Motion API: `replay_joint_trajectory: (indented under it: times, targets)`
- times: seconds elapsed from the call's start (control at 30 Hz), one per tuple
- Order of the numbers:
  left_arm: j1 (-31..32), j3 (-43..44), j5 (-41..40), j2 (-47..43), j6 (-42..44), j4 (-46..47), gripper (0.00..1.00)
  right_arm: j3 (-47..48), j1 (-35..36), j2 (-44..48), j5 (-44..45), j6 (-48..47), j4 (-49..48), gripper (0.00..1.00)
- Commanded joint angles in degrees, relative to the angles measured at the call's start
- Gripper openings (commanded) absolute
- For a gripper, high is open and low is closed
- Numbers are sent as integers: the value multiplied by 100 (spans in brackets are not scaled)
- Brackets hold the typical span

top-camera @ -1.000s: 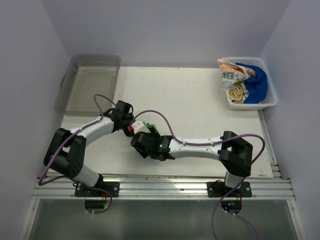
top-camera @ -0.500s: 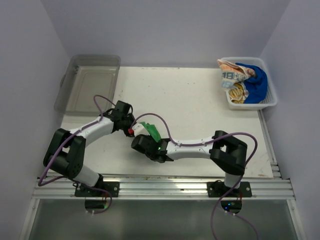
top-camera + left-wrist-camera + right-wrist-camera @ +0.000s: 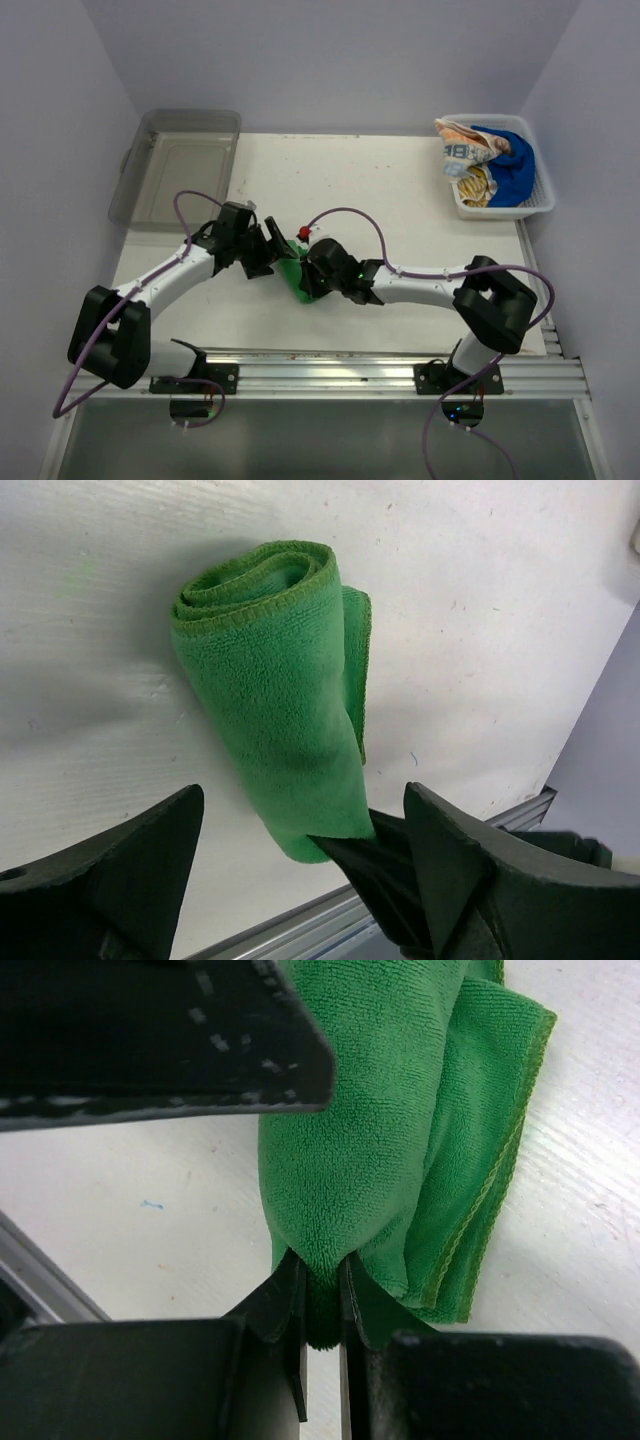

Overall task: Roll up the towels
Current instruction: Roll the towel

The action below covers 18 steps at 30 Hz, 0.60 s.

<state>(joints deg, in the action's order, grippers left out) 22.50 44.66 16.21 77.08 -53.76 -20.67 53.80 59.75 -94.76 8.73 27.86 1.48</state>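
Found the green towel (image 3: 293,272) wound into a loose roll on the worktop (image 3: 400,200), towards the near edge and about midway across. Noted right jaws clenched on one end of the roll, pinching a thin tuft of pile rather than the whole thickness. Noted left jaws released, spread wide close by the roll and gripping nothing. Could not tell whether the pinched end lay on the worktop or sat a little off it. Saw the outer flap hanging loose along one side of the roll, its stitched hem apart from the coil.

Judged the cloth light, soft and limp. Judged it fleecy enough not to slip, yet quick to sag and unwind if carried by one end. Judged the better hold to be across the middle of the roll, through all layers, with the loose flap trapped inside the grip.

Farther back, at the right corner, saw a white basket (image 3: 540,205) with the orange-and-white towel (image 3: 462,145), the blue towel (image 3: 515,165) and the tan towel (image 3: 478,185) heaped in it, unrolled. At the far left, saw a clear bin (image 3: 180,165).
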Motion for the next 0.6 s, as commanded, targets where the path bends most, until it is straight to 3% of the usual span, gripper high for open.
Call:
replay_joint_trajectory:
  times: [0.0,0.3,0.43,0.57]
  targets:
    - [-44,-107,163,-97,172,203,84,-387,-357,239,-1241,615,-902,0]
    - [-35,-19,682,536,524,713,84,-1214,-1210,38,-2989,1713,-2572,0]
    - [-35,7,761,843,594,880,81,-1398,-1413,-182,-3438,2091,-3144,0]
    - [0,86,753,1125,691,950,76,-1644,-1703,-525,-4028,2909,-4319,0]
